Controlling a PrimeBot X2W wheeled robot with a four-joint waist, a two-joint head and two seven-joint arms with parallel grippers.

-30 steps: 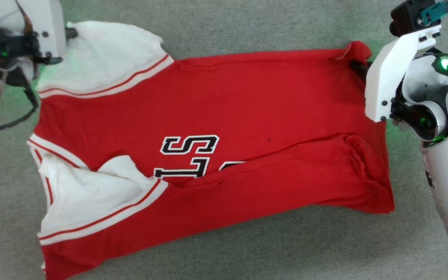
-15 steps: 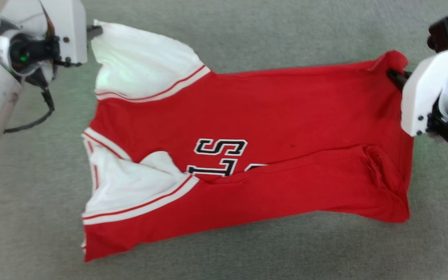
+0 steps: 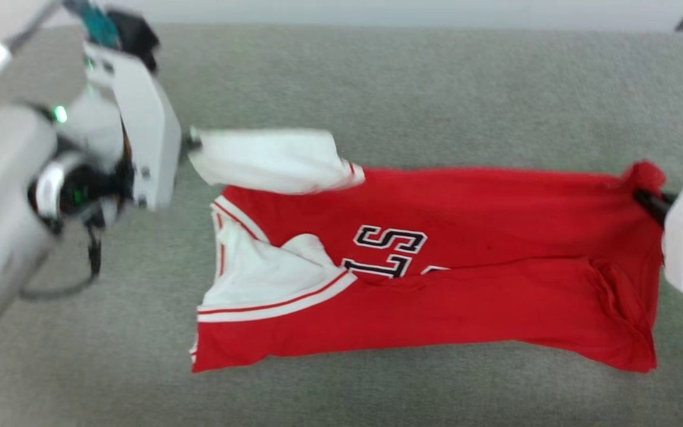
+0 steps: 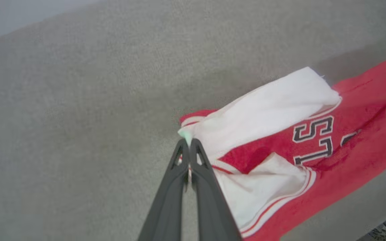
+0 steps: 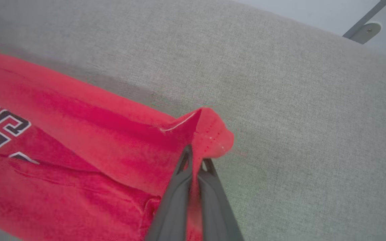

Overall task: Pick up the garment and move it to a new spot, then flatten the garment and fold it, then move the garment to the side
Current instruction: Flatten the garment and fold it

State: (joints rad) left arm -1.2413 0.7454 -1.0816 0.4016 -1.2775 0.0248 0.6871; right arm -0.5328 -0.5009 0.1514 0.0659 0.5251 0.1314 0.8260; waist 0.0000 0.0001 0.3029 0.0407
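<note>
1. now: left gripper (image 4: 188,144) clenched on white sleeve tip (image 4: 193,132), right gripper (image 5: 196,162) clenched on hem corner (image 5: 213,134); red white-sleeved basketball shirt (image 3: 495,237) stretched btwn jaws.
2. fold far edge over toward near side w/ even tension, arms level; lay on the part already folded in.

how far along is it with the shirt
Done: both ends are gripped, the left gripper shut on the white sleeve, the right gripper shut on the red hem corner. In hand: the red basketball shirt hangs stretched between them, its near edge rumpled on the grey fabric surface. To do: finishing the far-side fold, folding further, setting aside.
</note>
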